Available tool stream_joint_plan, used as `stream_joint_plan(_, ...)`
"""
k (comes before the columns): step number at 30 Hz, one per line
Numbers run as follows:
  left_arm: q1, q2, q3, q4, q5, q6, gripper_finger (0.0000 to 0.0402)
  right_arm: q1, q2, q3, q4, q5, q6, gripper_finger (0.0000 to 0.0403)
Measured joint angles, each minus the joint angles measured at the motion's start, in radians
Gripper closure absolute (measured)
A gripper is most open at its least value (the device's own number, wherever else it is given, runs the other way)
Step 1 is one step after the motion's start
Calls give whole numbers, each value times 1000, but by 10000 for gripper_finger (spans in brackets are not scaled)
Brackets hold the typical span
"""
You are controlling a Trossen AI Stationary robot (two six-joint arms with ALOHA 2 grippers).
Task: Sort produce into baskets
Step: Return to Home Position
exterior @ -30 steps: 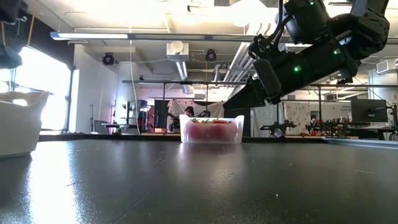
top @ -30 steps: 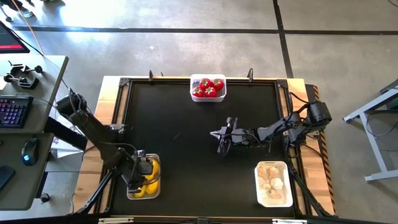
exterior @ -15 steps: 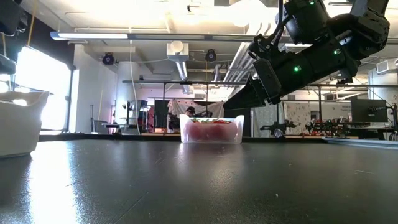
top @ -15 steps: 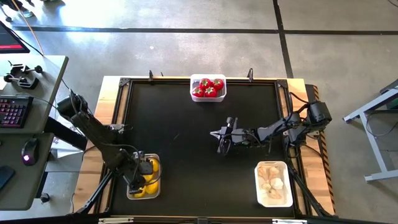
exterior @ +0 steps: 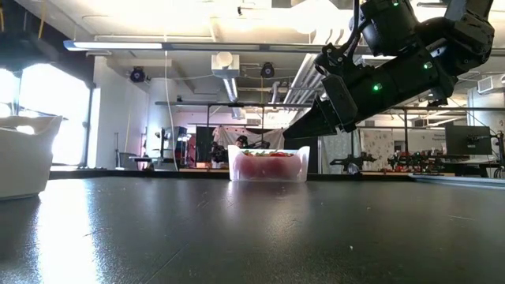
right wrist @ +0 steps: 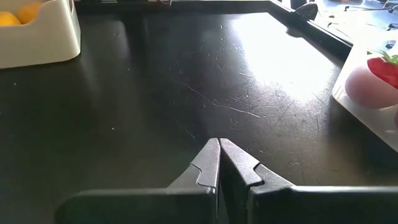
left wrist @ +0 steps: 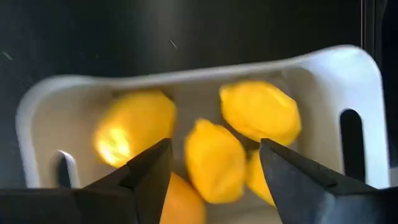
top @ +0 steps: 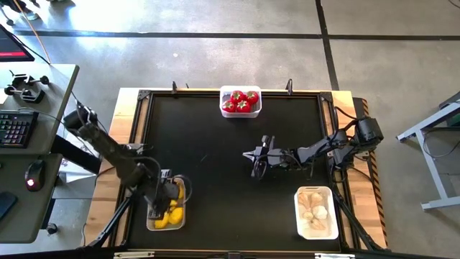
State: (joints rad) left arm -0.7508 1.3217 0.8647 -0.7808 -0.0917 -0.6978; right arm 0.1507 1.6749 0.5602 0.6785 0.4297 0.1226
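Surface (top: 230, 165): no loose produce
Baskets (top: 297, 212): tomatoes (top: 241, 101), lemons (top: 172, 210), garlic (top: 315, 208) sorted apart
Left gripper (left wrist: 214, 149): fingers apart over lemons
Right gripper (right wrist: 219, 144): fingers together
Remaining: arms home, likely

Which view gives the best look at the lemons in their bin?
The left wrist view: the lemons fill it, inside their bin, past the open left end effector. The high view has them partly hidden under that end effector. The right wrist view catches two far off; the low view shows none.
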Motion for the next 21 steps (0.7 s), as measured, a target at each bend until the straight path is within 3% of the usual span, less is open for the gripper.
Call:
stream_joint_plan(5, 135, -69, -37, 45, 6, 207, 220, -19, 0, 0, 0, -32, -13, 403)
stream_joint_plan(13, 401, -169, -129, 241, 110, 526, 303, -72, 0, 0, 39, -132, -93, 403)
stream_joint_plan(17, 529, -200, -208, 419, 149, 649, 335, -117, 0, 0, 86, -247, -127, 403)
stream_joint_plan(21, 661, -203, -300, 662, 263, 720, 360, -167, 0, 0, 105, -304, -134, 403)
